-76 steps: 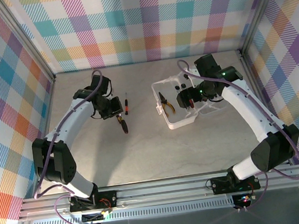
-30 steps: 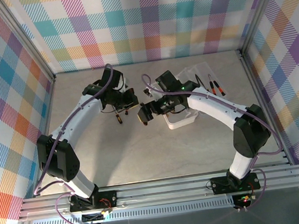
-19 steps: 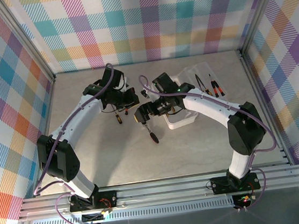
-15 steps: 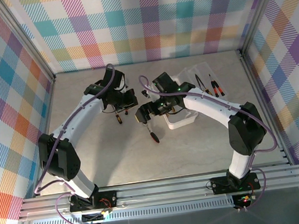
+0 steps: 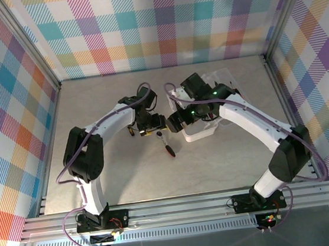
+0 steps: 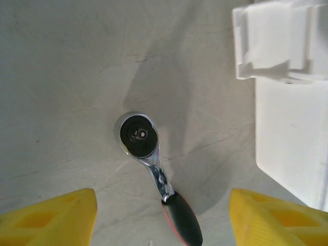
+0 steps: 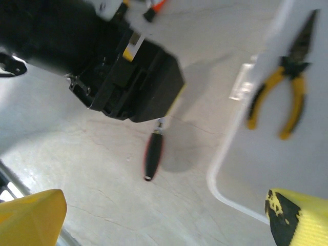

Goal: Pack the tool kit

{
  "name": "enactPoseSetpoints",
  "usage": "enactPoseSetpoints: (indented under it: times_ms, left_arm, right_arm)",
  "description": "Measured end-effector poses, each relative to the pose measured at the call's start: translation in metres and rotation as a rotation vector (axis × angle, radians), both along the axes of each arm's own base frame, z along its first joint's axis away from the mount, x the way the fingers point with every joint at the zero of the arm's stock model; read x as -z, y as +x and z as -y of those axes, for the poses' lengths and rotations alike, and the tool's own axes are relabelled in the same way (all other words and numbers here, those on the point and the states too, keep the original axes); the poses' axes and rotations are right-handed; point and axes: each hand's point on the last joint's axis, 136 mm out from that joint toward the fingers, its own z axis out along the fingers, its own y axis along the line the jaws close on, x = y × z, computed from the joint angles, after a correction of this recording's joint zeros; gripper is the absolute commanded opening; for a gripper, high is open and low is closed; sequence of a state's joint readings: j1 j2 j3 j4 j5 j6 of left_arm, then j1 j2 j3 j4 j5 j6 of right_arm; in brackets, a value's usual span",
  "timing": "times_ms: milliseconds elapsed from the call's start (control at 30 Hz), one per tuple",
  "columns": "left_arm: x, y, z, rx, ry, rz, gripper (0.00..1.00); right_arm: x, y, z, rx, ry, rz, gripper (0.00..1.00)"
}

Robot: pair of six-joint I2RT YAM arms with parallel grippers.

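Left jaws released: yellow fingertips (image 6: 51,215) spread wide, nothing gripped. Right jaws also released, fingertips (image 7: 32,215) wide apart and empty.

Ratchet wrench (image 6: 139,137) lies flat on the tabletop (image 6: 61,77), under the gap of the left jaws, head away from the camera and red-and-black handle toward it. It sits just beside the white case (image 6: 289,133), not touching it. Yellow-handled pliers (image 7: 287,97) are already in the case.

My read: the step in hand is getting the wrench into the case. Left jaws straddle it but are not down on it. The next move calls for dropping straight down, closing across the shank or handle, lifting, then carrying it over the case rim. The right arm (image 5: 253,119) hangs very near the left wrist over the same spot, so one of them should back off first.

Hard to make out:
- wrench handle end is cut off in the left wrist view
- right wrist view is blurred
- an orange-red tip (image 7: 154,9) is cut off there, tool unclear
- the right arm covers much of the case from above, so I can't tell what else is packed
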State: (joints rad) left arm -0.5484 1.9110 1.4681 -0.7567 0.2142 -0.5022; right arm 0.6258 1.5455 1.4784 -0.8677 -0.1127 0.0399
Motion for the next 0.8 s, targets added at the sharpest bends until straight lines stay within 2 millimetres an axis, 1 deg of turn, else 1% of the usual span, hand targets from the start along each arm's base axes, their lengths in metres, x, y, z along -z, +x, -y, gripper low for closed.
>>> enactPoseSetpoints:
  times_ms: [100,167,233,300,367,433,533,700,800]
  left_arm:
    - [0.018,-0.003,0.003,0.007,0.037,-0.028,0.74]
    - [0.029,-0.003,0.001,0.007,0.065,-0.040,0.74]
    - [0.037,-0.003,-0.002,0.001,0.089,-0.048,0.73]
    - [0.045,-0.003,-0.003,0.002,0.111,-0.056,0.71]
    - [0.053,-0.003,-0.005,-0.002,0.129,-0.066,0.68]
    - [0.054,-0.001,-0.005,-0.013,0.138,-0.072,0.64]
    - [0.056,0.000,-0.007,-0.025,0.156,-0.080,0.55]
    - [0.059,0.000,-0.014,-0.033,0.206,-0.105,0.35]
    - [0.059,0.000,-0.017,-0.036,0.219,-0.124,0.26]
  right_arm:
    - [-0.014,0.006,0.028,0.057,-0.001,0.043,0.99]
    - [-0.019,0.006,0.044,0.089,-0.004,0.057,0.99]
    - [-0.021,0.006,0.057,0.117,-0.007,0.064,0.99]
    - [-0.020,0.005,0.066,0.132,-0.013,0.061,0.99]
    - [-0.016,0.004,0.069,0.135,-0.020,0.053,0.99]
    - [-0.010,0.003,0.071,0.134,-0.027,0.042,0.99]
    - [-0.005,0.001,0.074,0.133,-0.037,0.027,0.99]
    - [-0.004,0.000,0.073,0.130,-0.034,0.023,0.99]
    - [-0.004,0.000,0.073,0.129,-0.031,0.021,0.99]
